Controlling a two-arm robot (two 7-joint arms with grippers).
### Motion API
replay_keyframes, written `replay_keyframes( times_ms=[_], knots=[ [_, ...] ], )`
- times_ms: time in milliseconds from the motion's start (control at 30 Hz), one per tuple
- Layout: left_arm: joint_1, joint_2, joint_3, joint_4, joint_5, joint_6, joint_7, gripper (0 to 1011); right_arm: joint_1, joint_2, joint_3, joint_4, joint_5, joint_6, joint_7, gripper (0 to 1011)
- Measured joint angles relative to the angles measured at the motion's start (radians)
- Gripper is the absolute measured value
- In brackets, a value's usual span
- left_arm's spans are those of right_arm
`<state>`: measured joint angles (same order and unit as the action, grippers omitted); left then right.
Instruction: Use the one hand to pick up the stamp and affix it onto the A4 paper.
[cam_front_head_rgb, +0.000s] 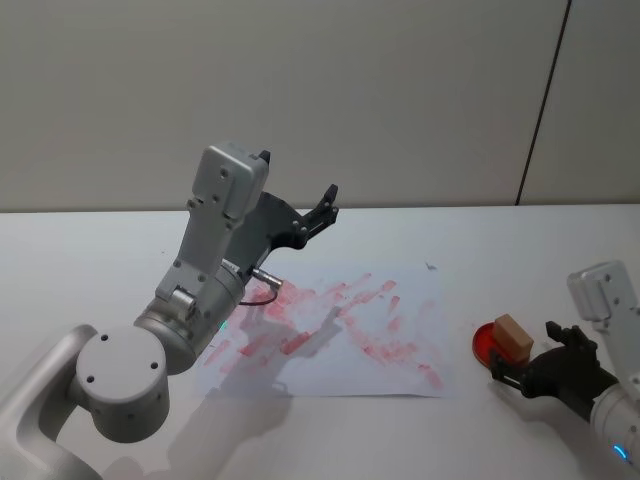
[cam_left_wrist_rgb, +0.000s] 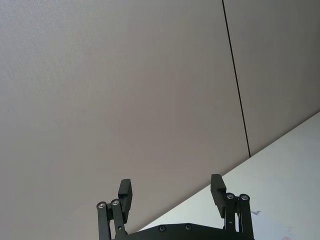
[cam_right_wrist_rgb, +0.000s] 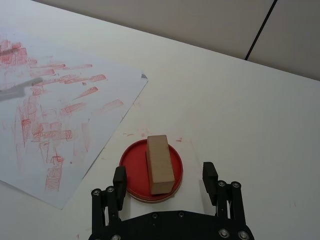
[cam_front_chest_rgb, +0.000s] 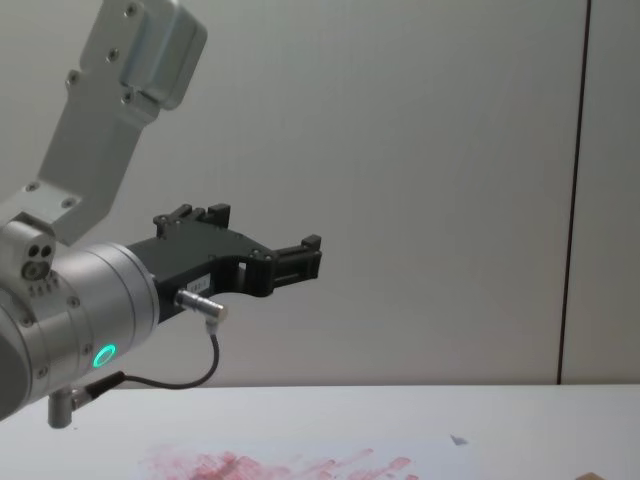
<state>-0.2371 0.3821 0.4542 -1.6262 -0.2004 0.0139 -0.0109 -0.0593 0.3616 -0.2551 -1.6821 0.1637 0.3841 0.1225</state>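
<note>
My right black clamp hand (cam_right_wrist_rgb: 164, 175) is just right of the white A4 paper with red smears (cam_right_wrist_rgb: 60, 115). Its jaws are spread wide and not touching the light-brown wooden block stamp (cam_right_wrist_rgb: 159, 160), which lies on a round red ink pad (cam_right_wrist_rgb: 134, 172) there. I would creep forward, keep the block in the middle, then squeeze its long sides gently. My left black clamp hand (cam_left_wrist_rgb: 171, 184) hangs above the paper, jaws spread, empty.

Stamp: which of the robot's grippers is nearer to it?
Right. The right gripper sits open right beside the stamp; the left gripper is raised at the paper's other side, far off.
</note>
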Motion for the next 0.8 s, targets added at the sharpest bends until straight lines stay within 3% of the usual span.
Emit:
replay_keyframes(
  times_ms=[267, 800],
  knots=[
    [0.0, 0.0, 0.0, 0.0, 0.0, 0.0, 0.0, 1001, 0.011, -0.01, -0.005, 0.016, -0.015, 0.001, 0.003, 760],
    [0.0, 0.0, 0.0, 0.0, 0.0, 0.0, 0.0, 1001, 0.019, -0.016, -0.008, 0.029, -0.027, 0.001, 0.005, 234]
  ],
)
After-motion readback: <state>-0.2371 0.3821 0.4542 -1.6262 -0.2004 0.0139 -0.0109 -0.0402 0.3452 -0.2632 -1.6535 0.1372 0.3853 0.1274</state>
